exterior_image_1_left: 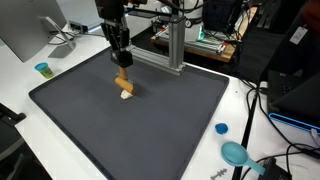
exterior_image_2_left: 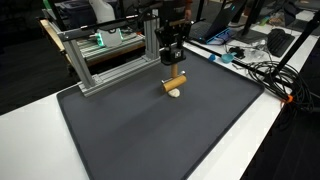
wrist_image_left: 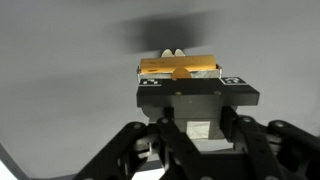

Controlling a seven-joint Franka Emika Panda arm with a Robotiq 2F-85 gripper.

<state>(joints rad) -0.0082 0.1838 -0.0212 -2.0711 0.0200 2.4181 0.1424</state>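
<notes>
My gripper [exterior_image_1_left: 121, 66] hangs over the far middle of a dark grey mat [exterior_image_1_left: 90, 120], fingers pointing down. It is shut on a tan wooden piece [exterior_image_1_left: 124, 81] with a small white thing on the mat below it. In an exterior view the same tan piece [exterior_image_2_left: 175, 82] lies crosswise under the gripper [exterior_image_2_left: 172, 66], with the white thing below it, on the mat [exterior_image_2_left: 150, 140]. In the wrist view the tan piece [wrist_image_left: 180, 67] sits right in front of the gripper [wrist_image_left: 180, 72], and its dark shadow falls on the mat beyond it.
An aluminium frame [exterior_image_1_left: 176, 45] stands at the mat's far edge, close behind the gripper. A small blue cup [exterior_image_1_left: 42, 69] sits off one corner. A blue cap [exterior_image_1_left: 221, 128] and a teal object [exterior_image_1_left: 236, 153] lie on the white table. Cables [exterior_image_2_left: 265, 72] crowd one side.
</notes>
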